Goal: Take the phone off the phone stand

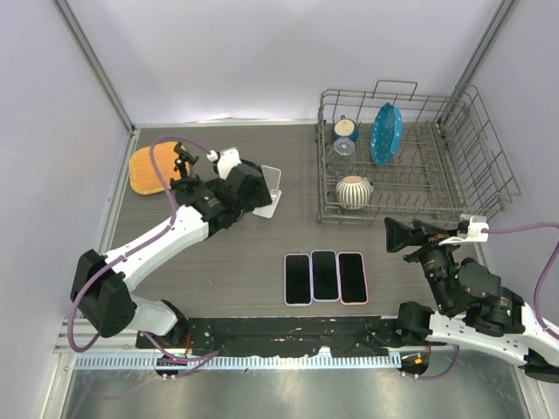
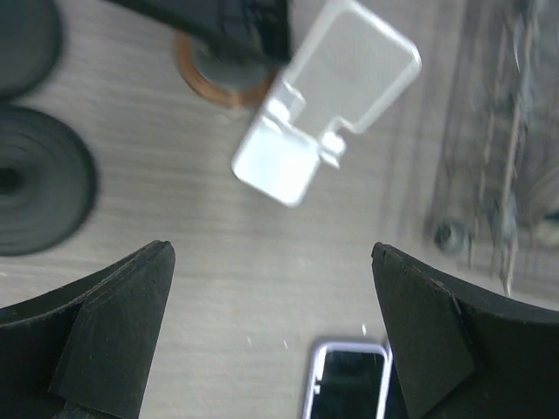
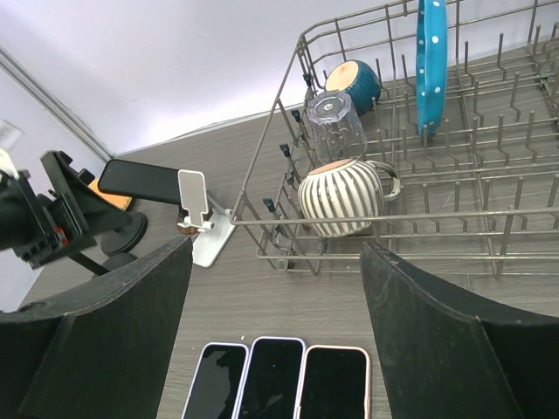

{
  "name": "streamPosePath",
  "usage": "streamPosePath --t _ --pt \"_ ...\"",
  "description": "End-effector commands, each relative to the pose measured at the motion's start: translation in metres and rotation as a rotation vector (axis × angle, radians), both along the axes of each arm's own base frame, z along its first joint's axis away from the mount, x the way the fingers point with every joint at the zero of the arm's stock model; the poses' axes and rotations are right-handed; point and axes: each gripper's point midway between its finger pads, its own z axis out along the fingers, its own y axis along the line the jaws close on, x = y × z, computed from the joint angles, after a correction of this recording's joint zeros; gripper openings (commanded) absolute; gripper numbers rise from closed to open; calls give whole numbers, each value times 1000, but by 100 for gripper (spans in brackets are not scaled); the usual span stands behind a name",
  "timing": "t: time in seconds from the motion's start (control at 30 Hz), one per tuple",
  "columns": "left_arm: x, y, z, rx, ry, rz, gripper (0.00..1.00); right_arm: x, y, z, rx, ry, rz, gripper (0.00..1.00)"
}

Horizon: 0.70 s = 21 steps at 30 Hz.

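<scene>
The white phone stand (image 1: pixel 272 188) stands left of the dish rack. Its cradle is empty in the left wrist view (image 2: pixel 336 96) and in the right wrist view (image 3: pixel 196 202). Three phones lie flat, side by side, on the table: left (image 1: pixel 297 278), middle (image 1: pixel 324 275), right (image 1: pixel 352 277); they also show in the right wrist view (image 3: pixel 273 380). One phone's top end (image 2: pixel 349 380) shows between my left fingers. My left gripper (image 1: pixel 253 194) (image 2: pixel 271 251) hovers open and empty by the stand. My right gripper (image 1: pixel 396 235) (image 3: pixel 275 244) is open and empty, right of the phones.
A wire dish rack (image 1: pixel 489 188) at the back right holds a striped mug (image 1: pixel 353 190), a glass, a teal cup and a blue plate (image 1: pixel 385 133). An orange pad (image 1: pixel 148 170) lies at the back left. A dark flat slab (image 3: pixel 144 181) and black discs (image 2: pixel 35 188) sit beside the stand.
</scene>
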Motion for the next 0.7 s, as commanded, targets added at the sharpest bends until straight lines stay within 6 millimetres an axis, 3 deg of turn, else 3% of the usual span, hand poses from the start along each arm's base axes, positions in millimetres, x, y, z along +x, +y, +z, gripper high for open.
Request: streamPosePath --t 0.0,0.03,0.23,0.33,0.67 --pt "41 46 42 87 -192 218 100 0 -5 5 34 -8 -17 83" --pt "49 58 46 103 -215 272 100 0 -5 5 35 -8 -17 82" --pt "83 85 37 94 -284 418 97 -2 -8 6 57 -13 -12 82" --pt "100 86 45 38 -377 450 91 -2 -9 6 62 -14 -10 83" --pt "133 92 32 95 -463 515 74 -3 -10 6 70 -13 -9 83"
